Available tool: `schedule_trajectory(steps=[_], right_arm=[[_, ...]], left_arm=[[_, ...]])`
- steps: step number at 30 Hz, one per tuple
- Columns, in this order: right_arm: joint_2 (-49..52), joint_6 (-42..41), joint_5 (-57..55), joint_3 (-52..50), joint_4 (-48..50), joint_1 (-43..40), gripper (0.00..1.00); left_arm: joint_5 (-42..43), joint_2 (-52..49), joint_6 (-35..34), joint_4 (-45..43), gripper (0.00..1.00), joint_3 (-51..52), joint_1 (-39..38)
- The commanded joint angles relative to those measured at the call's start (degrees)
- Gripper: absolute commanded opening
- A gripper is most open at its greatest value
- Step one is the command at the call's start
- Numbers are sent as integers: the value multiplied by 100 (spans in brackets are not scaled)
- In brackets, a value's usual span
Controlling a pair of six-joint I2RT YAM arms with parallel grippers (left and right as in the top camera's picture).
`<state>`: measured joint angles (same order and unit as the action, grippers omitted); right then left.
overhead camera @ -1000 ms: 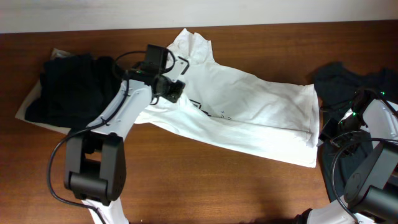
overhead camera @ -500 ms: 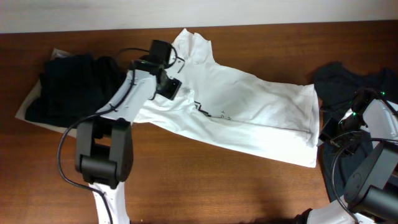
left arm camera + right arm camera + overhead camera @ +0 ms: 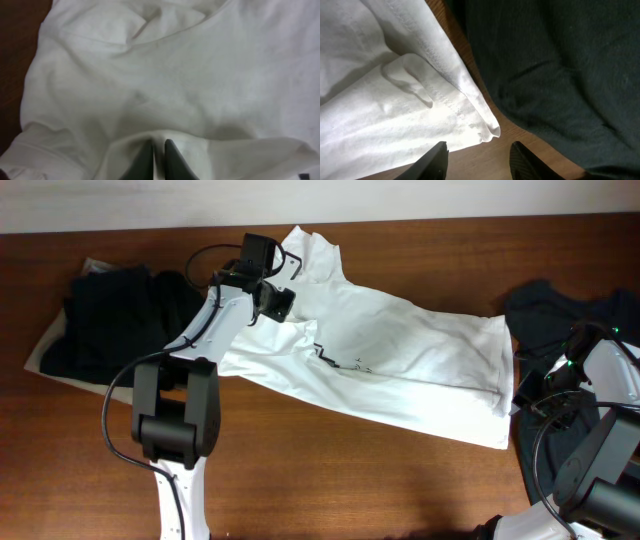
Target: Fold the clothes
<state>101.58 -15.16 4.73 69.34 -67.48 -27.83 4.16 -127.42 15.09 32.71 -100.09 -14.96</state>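
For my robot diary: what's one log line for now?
left fingers: shut on white T-shirt | right fingers: open, empty | fold: unfinished

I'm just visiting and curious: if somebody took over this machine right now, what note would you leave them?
Left gripper: shut, pinching the white T-shirt near its collar end.
Right gripper: open, holding nothing, beside the shirt's hem corner.
White T-shirt lies stretched across the table; black clothes piled at left, dark garment at right.
Done: no finished fold.
Left: fold the shirt.

Black lettering [image 3: 326, 358] on the white T-shirt [image 3: 420, 365] is too small to read
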Motion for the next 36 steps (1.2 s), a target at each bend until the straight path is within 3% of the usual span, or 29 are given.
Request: schedule_trajectory(steps=[1,3,4,5,6,7,12,14,17,18,23,25,27,33,36], right_arm=[[-31,-11,-24,85,0,-37,45],[-31,-11,-24,85,-2,-37,45],[-31,-11,-26,85,-4,-37,45],[-31,-11,-26,85,0,-37,45],[-31,-11,-24,85,-2,-35,45],[-31,-11,-24,85,-2,-35,45],[-31,-11,-26,85,-4,-37,45],[-31,-11,-24,85,17,-35,45],[-31,-11,-24,85,13,-35,45],[-31,-11,-24,85,13,-35,45],[-31,-11,-24,85,0,-35,45],[-31,-11,-26,85,-2,-37,45],[-31,-11,-24,85,20,-35,45],[-31,-13,160,85,92,-31,45],[-31,-13,232,85,129,-31,45]], left_arm=[[107,20,-46,-37,62,-85,-44],[66,26,-50,79,87,-90,-55],[164,44,-74,256,87,-118,-57],[363,66,-63,544,61,-149,-85],[354,66,-63,750,24,-149,-122],[358,63,-68,1014,0,-120,-146],[251,24,-70,1517,0,-90,-151],[278,-313,-70,793,0,-83,-155],[1458,-402,-332,-306,0,-157,-232],[1403,-402,-409,-348,0,-356,-284],[-214,-258,-385,1731,1,-1325,-212],[-271,-310,-385,2358,0,-1259,-155],[-271,-319,-382,1941,0,-881,-46],[-269,-476,-170,-970,0,-79,284],[-186,-450,-170,-1051,0,-643,345]])
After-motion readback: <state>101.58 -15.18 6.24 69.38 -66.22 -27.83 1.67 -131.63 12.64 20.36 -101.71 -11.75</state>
